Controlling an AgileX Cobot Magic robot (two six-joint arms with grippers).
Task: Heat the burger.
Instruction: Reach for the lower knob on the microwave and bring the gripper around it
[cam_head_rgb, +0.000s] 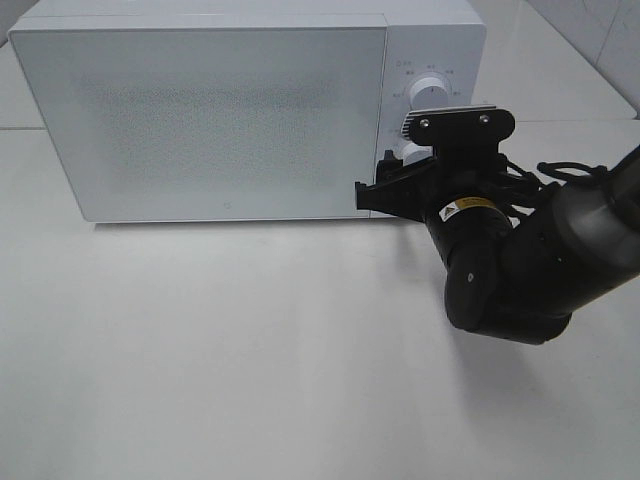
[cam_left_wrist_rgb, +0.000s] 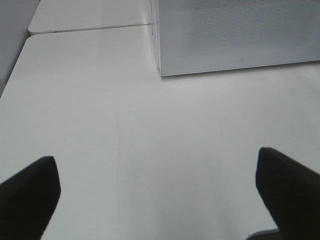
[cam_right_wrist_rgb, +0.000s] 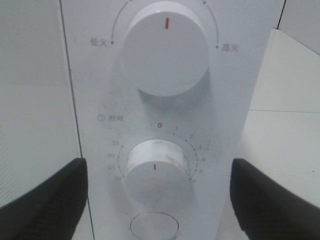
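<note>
The burger is out of view. The white microwave (cam_head_rgb: 200, 110) stands at the back of the table with its door closed. My right gripper (cam_head_rgb: 388, 188) is up against the microwave's control panel. In the right wrist view my right gripper (cam_right_wrist_rgb: 159, 165) is open, and its dark fingers (cam_right_wrist_rgb: 50, 200) stand wide on either side of the lower timer knob (cam_right_wrist_rgb: 156, 172) without touching it. The upper power knob (cam_right_wrist_rgb: 165, 50) has its red mark pointing up. My left gripper (cam_left_wrist_rgb: 156, 160) is open over bare table, with nothing between its fingers (cam_left_wrist_rgb: 30, 192).
A round button (cam_right_wrist_rgb: 154, 227) sits below the timer knob. The white table (cam_head_rgb: 250, 350) stretches out in front of the microwave. A second table top (cam_left_wrist_rgb: 90, 15) adjoins it behind a seam. The right arm (cam_head_rgb: 540, 260) reaches in from the right edge.
</note>
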